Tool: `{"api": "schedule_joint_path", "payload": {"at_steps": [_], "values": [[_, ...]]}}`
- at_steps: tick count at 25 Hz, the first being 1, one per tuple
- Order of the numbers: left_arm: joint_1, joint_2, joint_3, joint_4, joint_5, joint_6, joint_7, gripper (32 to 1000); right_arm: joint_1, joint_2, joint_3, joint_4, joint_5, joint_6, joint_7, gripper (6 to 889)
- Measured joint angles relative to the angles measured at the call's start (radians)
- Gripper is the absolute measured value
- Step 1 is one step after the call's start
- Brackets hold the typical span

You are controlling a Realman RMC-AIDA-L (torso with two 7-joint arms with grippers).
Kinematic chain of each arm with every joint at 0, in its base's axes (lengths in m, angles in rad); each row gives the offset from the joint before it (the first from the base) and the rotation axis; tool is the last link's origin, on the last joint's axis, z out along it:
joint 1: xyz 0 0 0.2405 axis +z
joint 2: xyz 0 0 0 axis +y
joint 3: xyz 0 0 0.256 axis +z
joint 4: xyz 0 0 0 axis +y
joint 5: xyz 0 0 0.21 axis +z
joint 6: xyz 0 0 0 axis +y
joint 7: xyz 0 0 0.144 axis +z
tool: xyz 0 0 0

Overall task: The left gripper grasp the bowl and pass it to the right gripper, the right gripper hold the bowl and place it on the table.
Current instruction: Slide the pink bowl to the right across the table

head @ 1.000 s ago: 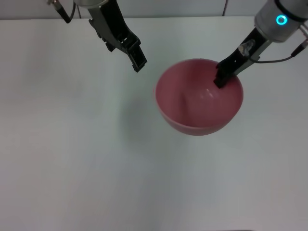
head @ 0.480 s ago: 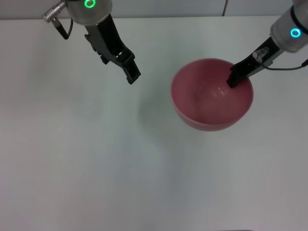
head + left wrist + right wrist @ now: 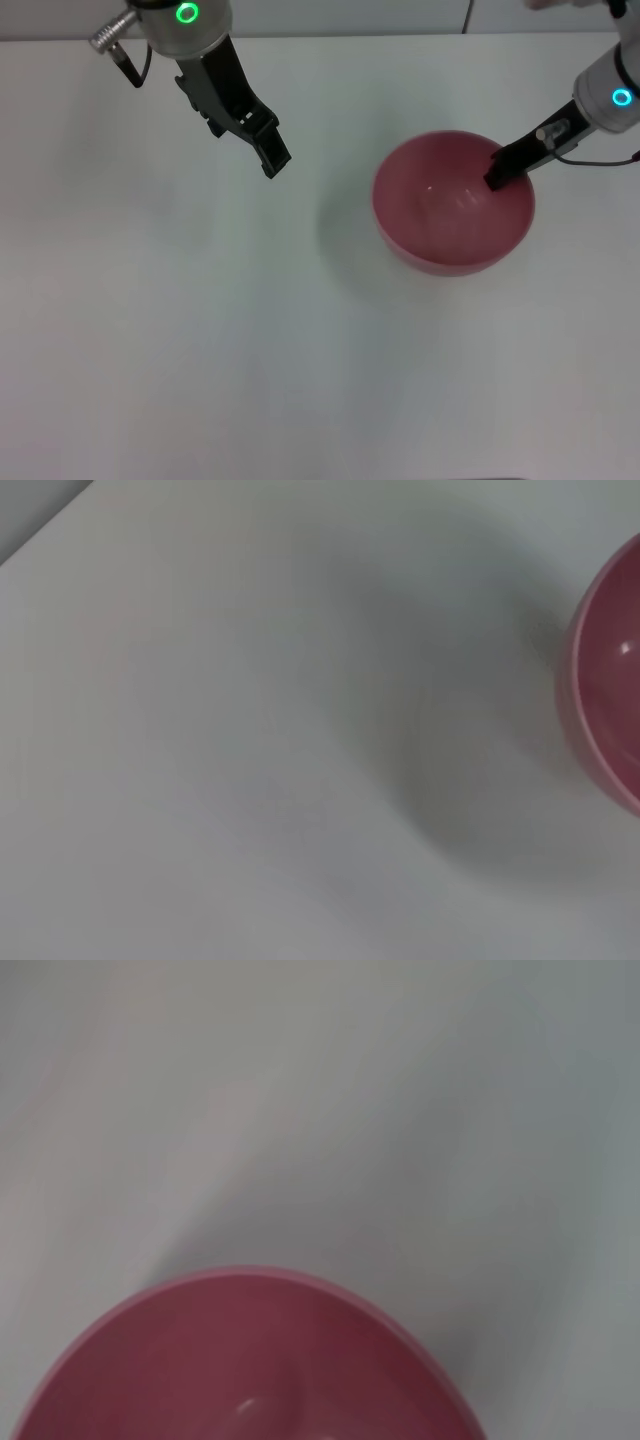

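No text, label, brand, number or sign can be read in any view. The pink bowl (image 3: pixel 452 215) is plain and unmarked, the white bench (image 3: pixel 200 330) bears no writing, and neither arm shows any legible lettering.

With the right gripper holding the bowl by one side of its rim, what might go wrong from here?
1. The right gripper pinches the bowl at one rim spot only, so it may tilt or slip.
2. If the bowl is released before it rests flat on the table, it could rock or slide.
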Motion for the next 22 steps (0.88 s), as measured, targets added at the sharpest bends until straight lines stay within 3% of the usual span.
{"api": "schedule_joint_path", "payload": {"at_steps": [9, 22], "values": [[0.003, 0.0000, 0.001, 0.000, 0.000, 0.005, 0.000, 859, -0.041, 0.000, -0.001, 0.016, -0.006, -0.062, -0.003, 28], [0.013, -0.0013, 0.003, -0.002, 0.000, 0.014, 0.000, 859, -0.045, 0.008, 0.009, 0.074, 0.000, -0.146, -0.032, 32]]}}
